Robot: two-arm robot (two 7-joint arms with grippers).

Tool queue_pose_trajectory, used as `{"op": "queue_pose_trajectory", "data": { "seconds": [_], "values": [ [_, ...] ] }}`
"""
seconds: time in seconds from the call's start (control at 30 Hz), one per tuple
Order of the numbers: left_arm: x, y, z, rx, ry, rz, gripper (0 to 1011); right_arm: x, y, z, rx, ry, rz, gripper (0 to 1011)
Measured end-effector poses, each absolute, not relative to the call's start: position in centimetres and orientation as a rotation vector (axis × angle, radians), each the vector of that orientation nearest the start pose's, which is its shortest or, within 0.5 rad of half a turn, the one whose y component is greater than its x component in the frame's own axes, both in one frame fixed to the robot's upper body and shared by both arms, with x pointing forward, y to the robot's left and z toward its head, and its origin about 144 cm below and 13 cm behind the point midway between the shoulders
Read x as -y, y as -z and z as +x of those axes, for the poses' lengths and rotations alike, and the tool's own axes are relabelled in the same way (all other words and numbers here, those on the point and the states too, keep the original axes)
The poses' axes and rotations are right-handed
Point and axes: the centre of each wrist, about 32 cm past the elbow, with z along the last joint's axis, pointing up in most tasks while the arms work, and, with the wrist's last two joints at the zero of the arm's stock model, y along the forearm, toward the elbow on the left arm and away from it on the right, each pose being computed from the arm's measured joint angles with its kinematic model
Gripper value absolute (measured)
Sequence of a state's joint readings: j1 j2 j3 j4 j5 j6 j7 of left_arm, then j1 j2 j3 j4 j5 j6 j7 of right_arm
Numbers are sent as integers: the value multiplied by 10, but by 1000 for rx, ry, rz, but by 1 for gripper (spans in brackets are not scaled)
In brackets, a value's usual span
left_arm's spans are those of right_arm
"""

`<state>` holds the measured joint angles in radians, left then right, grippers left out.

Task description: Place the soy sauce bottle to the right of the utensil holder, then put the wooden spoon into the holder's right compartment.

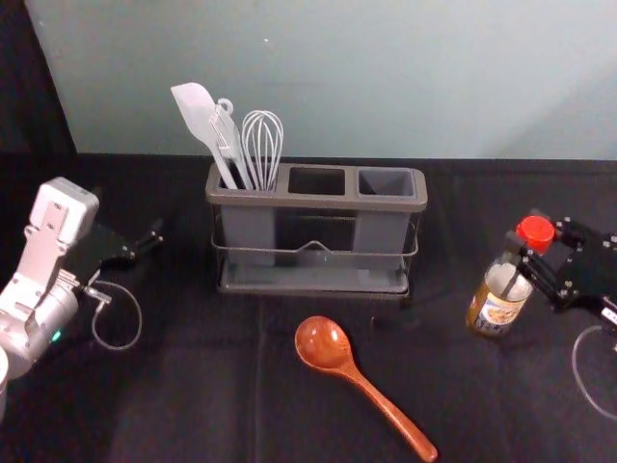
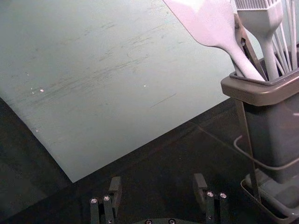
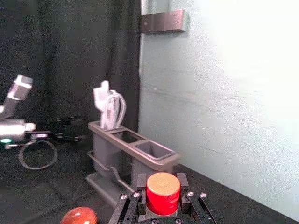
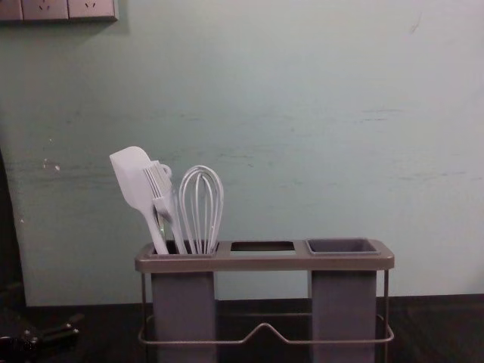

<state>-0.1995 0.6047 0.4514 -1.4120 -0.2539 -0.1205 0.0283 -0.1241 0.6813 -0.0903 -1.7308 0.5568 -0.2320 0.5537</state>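
Observation:
The soy sauce bottle (image 1: 496, 307), red-capped, is at the right in the head view. My right gripper (image 1: 518, 268) is shut on it at the cap; whether its base touches the table I cannot tell. The right wrist view has the red cap (image 3: 163, 193) between the fingers of the right gripper (image 3: 162, 184). The utensil holder (image 1: 318, 203) stands at centre back, its right compartment (image 1: 387, 183) unfilled. In front lies the wooden spoon (image 1: 326, 345), handle towards the front right. Left of the holder, my left gripper (image 1: 149, 245) is idle; in its wrist view the left gripper (image 2: 156, 189) stands open.
A white spatula (image 4: 134, 180), a brush (image 4: 162, 189) and a whisk (image 4: 201, 208) stand in the holder's left compartment. A pale wall (image 1: 337, 77) rises behind the black-covered table (image 1: 193, 386). Dark cloth between holder and bottle separates them.

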Motion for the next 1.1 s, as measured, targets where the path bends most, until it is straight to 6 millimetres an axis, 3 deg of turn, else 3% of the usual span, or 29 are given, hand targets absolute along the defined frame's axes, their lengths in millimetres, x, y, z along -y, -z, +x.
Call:
{"op": "queue_pose_trajectory", "data": {
  "seconds": [0.23,0.67,1.1],
  "values": [
    [-310,-1140,489,285,-1248,304,1005,361,-1190,446,214,856,-6,388],
    [-310,-1140,489,285,-1248,304,1005,342,-1187,488,204,867,-22,388],
    [-310,-1140,489,285,-1248,304,1005,331,-1179,509,165,873,-21,388]
  ]
}}
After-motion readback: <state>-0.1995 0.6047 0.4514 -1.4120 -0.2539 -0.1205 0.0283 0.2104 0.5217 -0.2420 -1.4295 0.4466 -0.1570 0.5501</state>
